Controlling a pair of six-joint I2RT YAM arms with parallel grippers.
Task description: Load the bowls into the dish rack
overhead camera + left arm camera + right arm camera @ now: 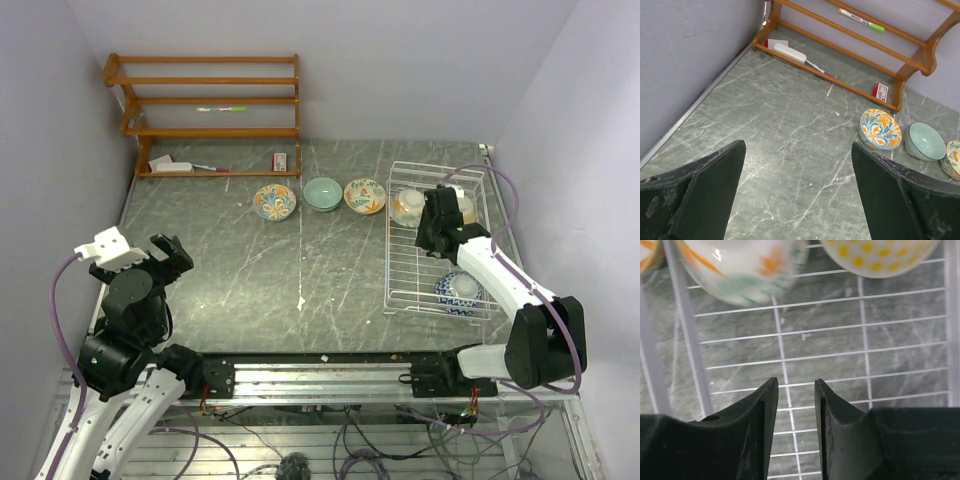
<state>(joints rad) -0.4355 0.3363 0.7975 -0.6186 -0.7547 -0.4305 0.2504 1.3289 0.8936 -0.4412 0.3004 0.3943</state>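
Three bowls stand in a row on the table: a colourful one (274, 201) (880, 129), the pale teal one (322, 193) (924, 141) and another colourful one (364, 195) (953, 157). The white wire dish rack (425, 275) (830, 330) holds an overturned cream bowl with orange and green marks (407, 207) (740, 270), a yellow-dotted bowl (466, 208) (880, 255) and a blue-patterned bowl (460, 292). My right gripper (437, 215) (796, 382) hovers inside the rack just short of the two far bowls, its jaws a narrow gap apart and empty. My left gripper (170, 255) (797, 145) is wide open and empty at the table's left.
A wooden shelf unit (210, 110) (850, 47) stands at the back left against the wall, with a green marker (862, 19), a white block (790, 52) and a small red box (281, 161) (881, 91) on it. Walls close in on the left and right.
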